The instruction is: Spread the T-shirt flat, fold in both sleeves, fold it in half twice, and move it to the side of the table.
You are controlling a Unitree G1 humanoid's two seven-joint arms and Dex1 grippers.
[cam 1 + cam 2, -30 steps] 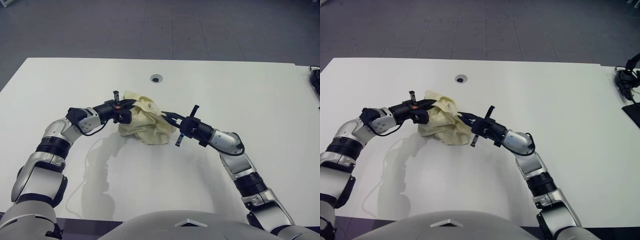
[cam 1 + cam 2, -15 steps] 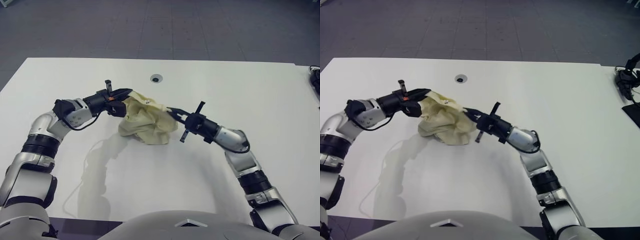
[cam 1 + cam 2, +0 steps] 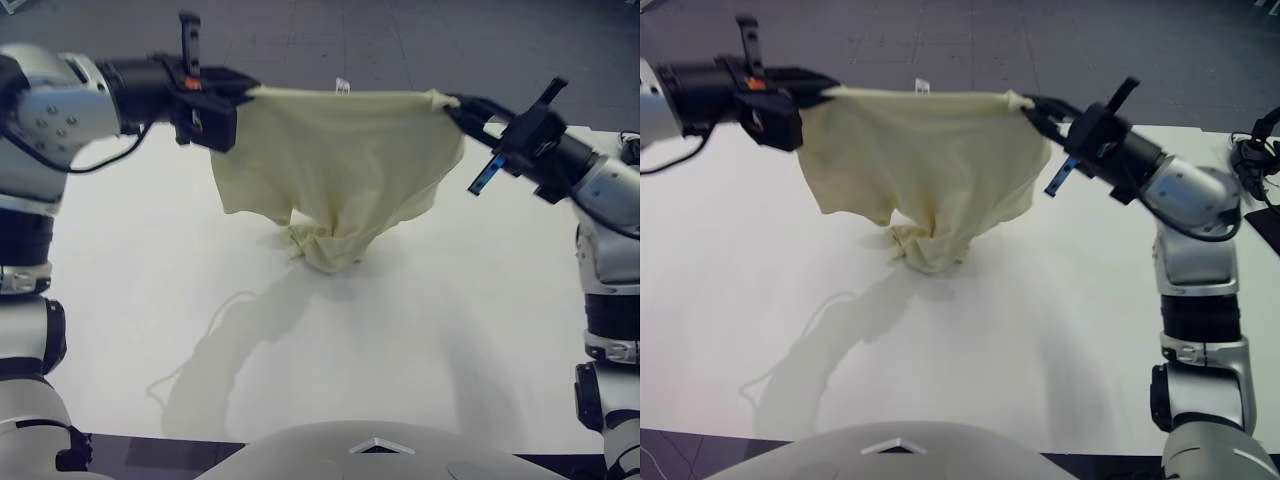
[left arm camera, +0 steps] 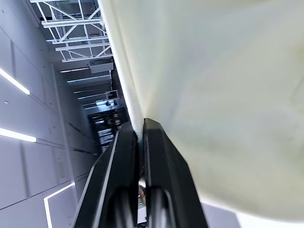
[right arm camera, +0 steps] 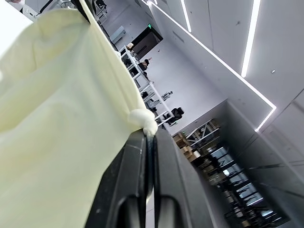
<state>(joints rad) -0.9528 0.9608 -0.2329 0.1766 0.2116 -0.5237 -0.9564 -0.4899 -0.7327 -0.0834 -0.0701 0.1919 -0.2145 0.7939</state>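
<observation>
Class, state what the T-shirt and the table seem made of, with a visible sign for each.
T-shirt: soft, matte pale-yellow cloth, probably cotton knit; it drapes and bunches. Table: hard, smooth white top, perhaps laminate; flat and uniform.

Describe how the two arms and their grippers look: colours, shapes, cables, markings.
The left arm and right arm are rounded silver-grey shells with black joint bands. A black cable loops by the left wrist. The left gripper is black with a small orange mark, the right gripper black with a blue tab. The fingers are long, slim and black.
</observation>
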